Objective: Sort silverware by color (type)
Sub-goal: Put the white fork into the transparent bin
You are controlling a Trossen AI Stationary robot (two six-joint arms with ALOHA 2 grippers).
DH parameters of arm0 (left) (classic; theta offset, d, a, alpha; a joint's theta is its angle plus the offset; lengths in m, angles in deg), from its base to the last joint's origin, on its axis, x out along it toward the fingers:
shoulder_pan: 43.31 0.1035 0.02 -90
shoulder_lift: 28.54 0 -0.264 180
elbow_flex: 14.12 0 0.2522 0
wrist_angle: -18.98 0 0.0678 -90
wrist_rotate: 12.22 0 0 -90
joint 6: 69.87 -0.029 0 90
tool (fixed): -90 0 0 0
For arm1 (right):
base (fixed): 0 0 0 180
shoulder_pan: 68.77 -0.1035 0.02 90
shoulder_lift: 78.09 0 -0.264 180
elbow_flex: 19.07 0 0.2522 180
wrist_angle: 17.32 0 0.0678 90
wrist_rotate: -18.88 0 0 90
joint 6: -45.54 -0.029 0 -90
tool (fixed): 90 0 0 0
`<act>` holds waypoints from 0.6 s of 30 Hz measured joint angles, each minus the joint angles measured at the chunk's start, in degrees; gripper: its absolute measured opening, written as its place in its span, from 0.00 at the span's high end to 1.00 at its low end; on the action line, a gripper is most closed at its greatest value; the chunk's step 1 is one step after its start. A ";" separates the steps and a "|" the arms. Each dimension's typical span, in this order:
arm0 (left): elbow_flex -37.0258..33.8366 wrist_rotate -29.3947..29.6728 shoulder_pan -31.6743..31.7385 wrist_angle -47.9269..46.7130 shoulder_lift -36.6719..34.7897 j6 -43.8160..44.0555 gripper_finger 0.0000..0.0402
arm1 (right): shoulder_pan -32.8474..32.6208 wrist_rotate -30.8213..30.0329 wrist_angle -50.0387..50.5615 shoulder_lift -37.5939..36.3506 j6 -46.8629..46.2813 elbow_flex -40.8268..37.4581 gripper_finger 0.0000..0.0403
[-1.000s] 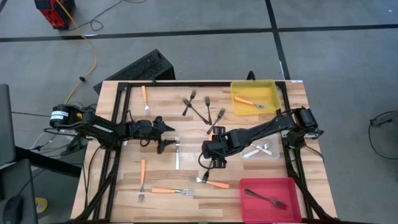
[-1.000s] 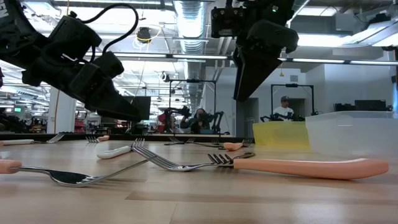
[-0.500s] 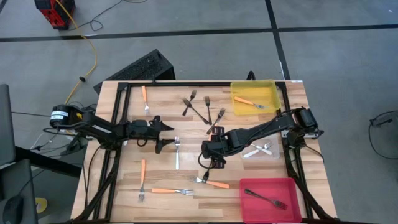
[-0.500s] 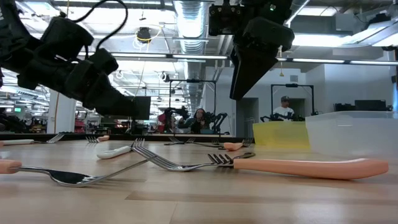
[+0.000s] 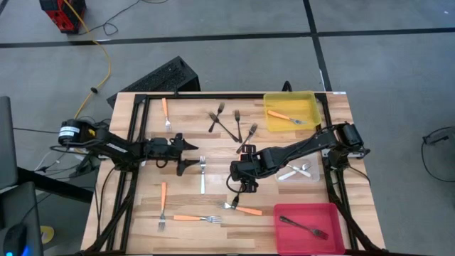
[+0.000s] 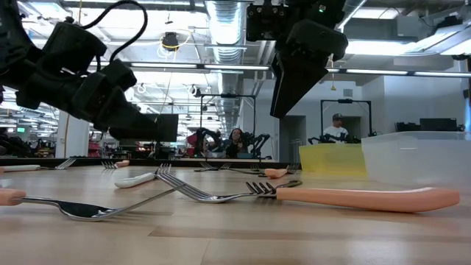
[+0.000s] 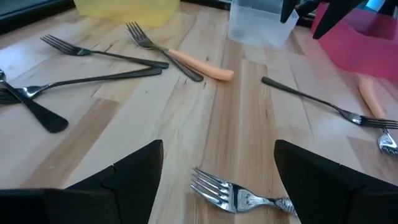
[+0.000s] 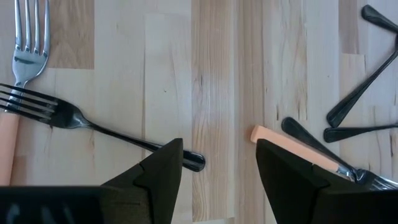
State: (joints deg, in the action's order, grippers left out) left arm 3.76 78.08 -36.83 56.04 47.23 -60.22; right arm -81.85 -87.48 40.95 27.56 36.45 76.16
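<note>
High view: both arms reach in over the wooden bench point(image 5: 142, 213). The left end effector point(image 5: 186, 155) hangs spread wide beside a pale silver fork point(image 5: 202, 174) near the bench's middle, and its wrist view shows those tines point(image 7: 214, 188) lying between its parted fingers, touching neither. The right end effector point(image 5: 242, 178) hovers released, holding nothing, over a dark fork point(image 8: 93, 127) whose handle end lies just beside one of its fingers point(image 8: 163, 171). Dark forks point(image 5: 227, 122) cluster at the far side of the bench. One orange-handled fork point(image 5: 286, 116) lies in the yellow bin point(image 5: 313, 98), pale forks point(image 5: 297, 171) in the clear bin point(image 5: 313, 178), and a dark one point(image 5: 302, 227) in the red bin point(image 5: 281, 213).
</note>
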 joint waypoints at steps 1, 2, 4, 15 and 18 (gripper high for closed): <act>0.56 -0.22 0.00 -0.18 0.69 0.02 0.28 | 0.00 0.01 -0.01 0.00 0.08 0.00 0.43; 1.14 -0.94 0.00 -0.35 1.55 0.03 0.28 | 0.00 0.00 0.00 0.00 0.12 0.00 0.43; 2.83 -2.27 0.00 -0.61 3.69 -0.23 0.28 | 0.00 0.00 0.00 0.00 0.14 0.00 0.43; 4.98 -4.90 2.16 1.33 9.94 -1.42 0.28 | 0.00 0.00 0.02 0.00 0.12 0.00 0.43; 5.16 -5.99 2.16 4.69 13.28 -1.42 0.28 | 0.00 0.01 0.01 0.00 0.11 0.00 0.43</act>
State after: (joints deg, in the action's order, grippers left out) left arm 8.92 72.09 -34.67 60.73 60.51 -61.64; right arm -81.85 -87.47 40.97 27.56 36.56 76.16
